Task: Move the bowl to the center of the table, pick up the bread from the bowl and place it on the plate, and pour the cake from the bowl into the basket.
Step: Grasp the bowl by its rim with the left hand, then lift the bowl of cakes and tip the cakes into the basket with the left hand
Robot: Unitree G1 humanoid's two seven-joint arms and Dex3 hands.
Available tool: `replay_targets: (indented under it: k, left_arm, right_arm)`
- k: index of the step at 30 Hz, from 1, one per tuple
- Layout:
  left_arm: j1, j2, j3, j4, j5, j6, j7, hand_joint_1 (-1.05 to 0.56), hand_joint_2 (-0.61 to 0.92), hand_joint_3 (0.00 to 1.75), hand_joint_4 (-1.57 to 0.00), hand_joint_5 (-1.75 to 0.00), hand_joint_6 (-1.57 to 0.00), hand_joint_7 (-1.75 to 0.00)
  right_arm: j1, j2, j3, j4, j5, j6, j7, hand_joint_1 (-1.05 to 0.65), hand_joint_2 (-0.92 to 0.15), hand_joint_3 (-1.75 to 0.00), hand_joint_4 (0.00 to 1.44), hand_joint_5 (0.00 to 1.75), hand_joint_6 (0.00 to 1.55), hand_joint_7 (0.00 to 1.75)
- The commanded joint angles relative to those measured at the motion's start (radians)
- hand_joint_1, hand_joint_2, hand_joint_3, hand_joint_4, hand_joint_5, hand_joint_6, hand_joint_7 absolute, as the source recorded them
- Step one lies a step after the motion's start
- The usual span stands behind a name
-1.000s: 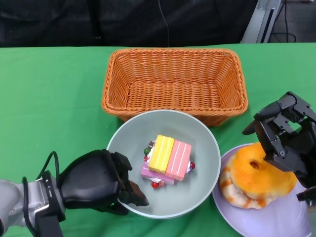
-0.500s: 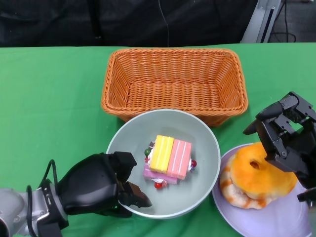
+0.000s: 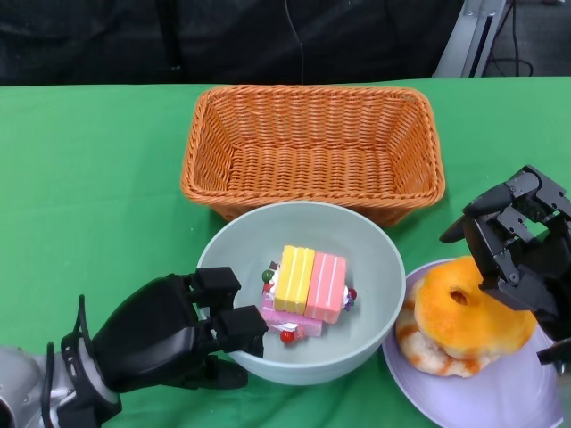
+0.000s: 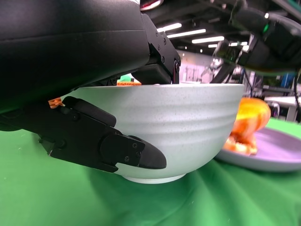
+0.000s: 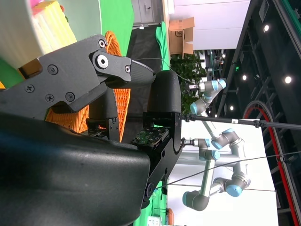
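The pale green bowl (image 3: 357, 330) stands on the green cloth just in front of the basket (image 3: 312, 147). A pink and yellow cake (image 3: 309, 283) lies in it. My left hand (image 3: 165, 337) grips the bowl's near-left rim, fingers (image 3: 239, 323) hooked over the edge. The left wrist view shows the bowl (image 4: 188, 117) with its base on the cloth and a finger (image 4: 108, 143) against its outer wall. The orange bread (image 3: 468, 316) lies on the purple plate (image 3: 500, 392) at the right. My right hand (image 3: 522, 245) hovers at the bread's far side, fingers nearly closed and holding nothing.
The wicker basket is empty and its near wall almost touches the bowl's far rim. The plate sits close to the bowl's right side. Bare green cloth (image 3: 89, 178) lies to the left of the basket, with a dark backdrop behind the table.
My left hand's fingers have come up over the bowl's rim and closed on it. The bowl has shifted slightly to the right. The right hand has not moved.
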Motion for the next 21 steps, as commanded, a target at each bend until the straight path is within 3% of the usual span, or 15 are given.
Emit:
replay_targets:
  k: [1, 21]
  left_arm:
    - [-0.002, 0.024, 0.025, 0.001, -0.016, -0.007, 0.08, -0.24, 0.92, 0.56, -0.67, -1.75, -0.57, -1.6]
    - [0.002, 0.056, 0.066, -0.036, -0.025, -0.076, 0.113, -0.21, 0.92, 0.46, -0.64, -1.75, -0.61, -1.53]
  right_arm:
    - [-0.001, -0.003, -0.019, 0.001, 0.016, -0.002, 0.001, -0.19, -0.67, -0.76, 0.72, 1.56, 0.66, 1.27]
    - [-0.018, 0.014, -0.04, 0.03, 0.019, -0.022, 0.006, -0.15, -0.64, -0.84, 0.7, 1.57, 0.66, 1.25]
